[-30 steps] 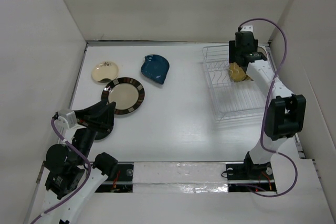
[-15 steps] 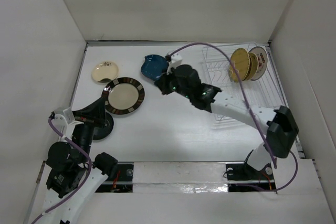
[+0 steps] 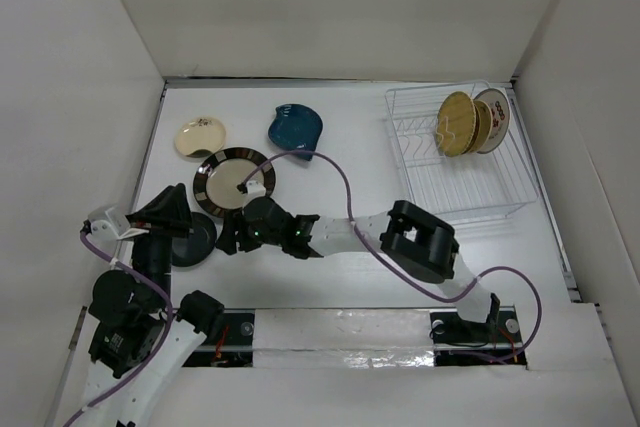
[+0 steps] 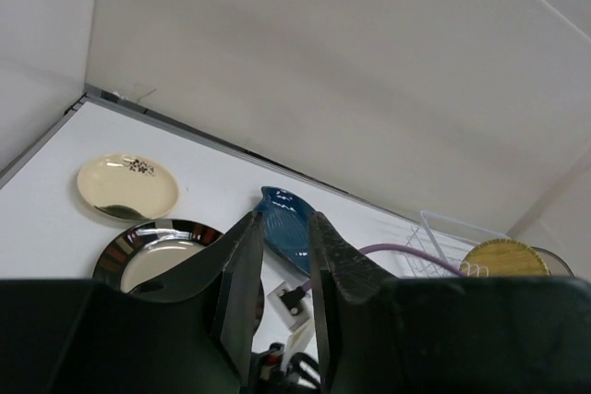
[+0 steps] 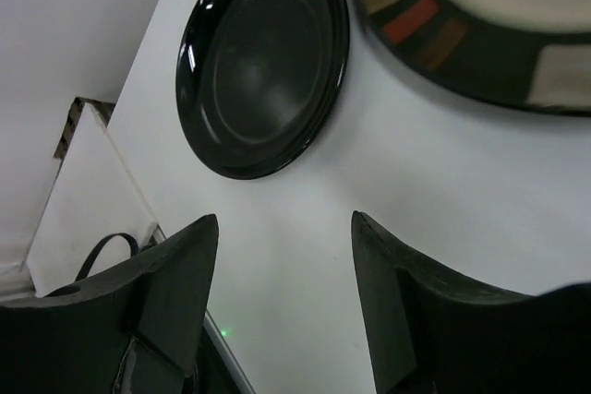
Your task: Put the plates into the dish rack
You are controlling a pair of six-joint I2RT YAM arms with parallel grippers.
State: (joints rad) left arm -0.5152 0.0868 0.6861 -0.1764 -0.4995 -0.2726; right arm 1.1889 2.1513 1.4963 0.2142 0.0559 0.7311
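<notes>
- Right tool [image 3: 230,239] [image 5: 282,219]: fingers spread wide with nothing between them. It hangs low over the counter [image 3: 340,177] near the front left corner, with its arm stretched across from the right side.
- Just beyond its fingertips lies a glossy black plate [image 3: 203,239] [image 5: 263,62], flat on the counter and not touched by the fingers.
- Left tool [image 3: 175,197] [image 4: 282,219]: fingers set to a narrow gap and gripping nothing. It is raised off the counter at the left edge, tilted up toward the back wall, and it overlaps the black plate's left side in the top view.
- A dark-rimmed plate with a cream centre and coloured blocks on the rim [image 3: 235,182] [image 4: 157,251] [image 5: 480,25] lies flat just behind the black plate.
- The cream floral plate [image 3: 200,137] [image 4: 126,187] lies flat toward the far left corner, close behind the dark-rimmed one.
- The blue leaf-shaped plate [image 3: 295,130] [image 4: 277,200] lies near the back edge, to the right of the floral plate and apart from it.
- The white wire dish rack [image 3: 450,182] [image 4: 443,237] sits in the far right corner.
- Standing on edge at the rack's far end are the yellow woven-look plate [image 3: 455,124] [image 4: 503,256], a gold plate [image 3: 480,125] close behind it, and a white plate with red characters [image 3: 493,119].
</notes>
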